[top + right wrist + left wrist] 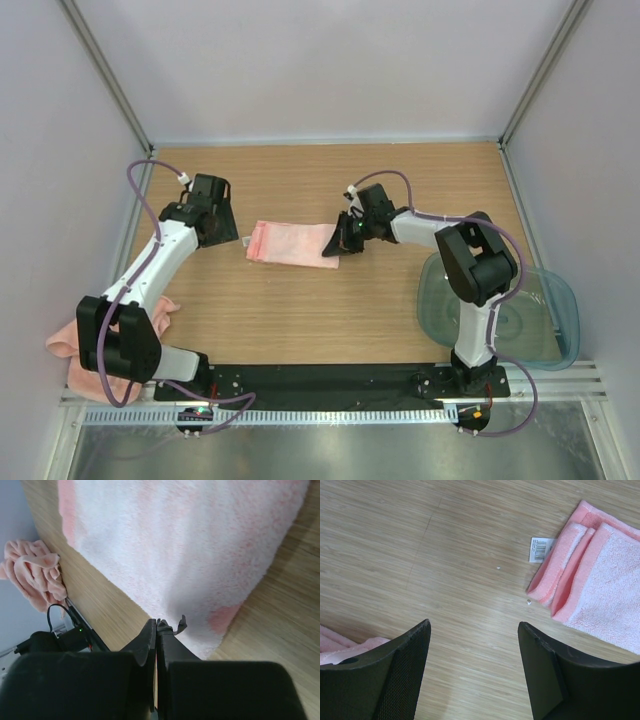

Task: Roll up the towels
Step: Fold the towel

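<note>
Second towel [70, 345] lies crumpled, well near-left of the folded towel [290, 243]. Right tool [343, 240] is clenched at its right end. Left tool [225, 220] hangs released just off its left end. Rolling looks unstarted. Next, an end needs pinching and turning over.

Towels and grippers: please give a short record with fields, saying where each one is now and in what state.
folded towel: flat at the middle of the table, white label at its left end
second towel: crumpled heap at the near left edge
left gripper: open, empty, left of the folded towel
right gripper: shut, at that towel's right end
tub: near right corner
</note>
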Available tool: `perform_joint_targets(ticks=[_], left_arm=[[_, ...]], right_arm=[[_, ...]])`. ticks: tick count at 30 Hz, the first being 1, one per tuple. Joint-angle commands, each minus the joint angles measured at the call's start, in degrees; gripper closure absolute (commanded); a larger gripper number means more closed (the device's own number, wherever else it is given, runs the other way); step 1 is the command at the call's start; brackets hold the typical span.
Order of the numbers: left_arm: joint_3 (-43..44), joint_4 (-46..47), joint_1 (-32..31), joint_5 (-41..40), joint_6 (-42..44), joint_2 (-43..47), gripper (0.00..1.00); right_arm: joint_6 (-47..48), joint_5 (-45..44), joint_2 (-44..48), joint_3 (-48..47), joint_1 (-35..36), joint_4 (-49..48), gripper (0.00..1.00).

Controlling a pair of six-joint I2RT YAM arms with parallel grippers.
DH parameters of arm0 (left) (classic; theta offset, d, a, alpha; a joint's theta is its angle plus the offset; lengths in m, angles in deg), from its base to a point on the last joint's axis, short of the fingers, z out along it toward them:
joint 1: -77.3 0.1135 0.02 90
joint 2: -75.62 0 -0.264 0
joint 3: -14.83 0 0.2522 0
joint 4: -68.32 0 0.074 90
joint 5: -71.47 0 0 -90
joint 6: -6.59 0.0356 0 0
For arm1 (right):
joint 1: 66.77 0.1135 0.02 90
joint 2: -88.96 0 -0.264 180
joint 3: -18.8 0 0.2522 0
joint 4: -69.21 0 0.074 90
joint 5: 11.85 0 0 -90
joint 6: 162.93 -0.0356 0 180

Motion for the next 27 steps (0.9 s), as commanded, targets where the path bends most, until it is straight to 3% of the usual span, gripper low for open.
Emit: perform_joint_targets(ticks=[1,11,15,22,27], left_arm=[[1.45,0.22,-0.21,-0.04,0.86,2.18,0.29],[1.54,0.22,-0.91,-0.83,0.86,1.30,0.30],[1.80,-0.74,-5.91,-8.99,1.48,0.69,0.30],[3.20,-1.89,-10.40,-8.66,-1.06,-3.00,0.31],[6.01,-1.72,-15.58,-6.73,-4.67,-7.39,0.37]], right_arm=[[-1.13,-0.42,-1.36,0.76,-0.90,-4.02,0.99],[-0.43,-1.47,-2.77,2.34,-1.95,-2.88,0.99],[-0.08,-2.26,-1.81,3.39,-2.04,-2.18,0.99],[2.29,-4.46,3.80,3.66,-1.87,2.13,0.99],[4.31,-6.22,9.52,3.22,-1.87,6.69,0.99]])
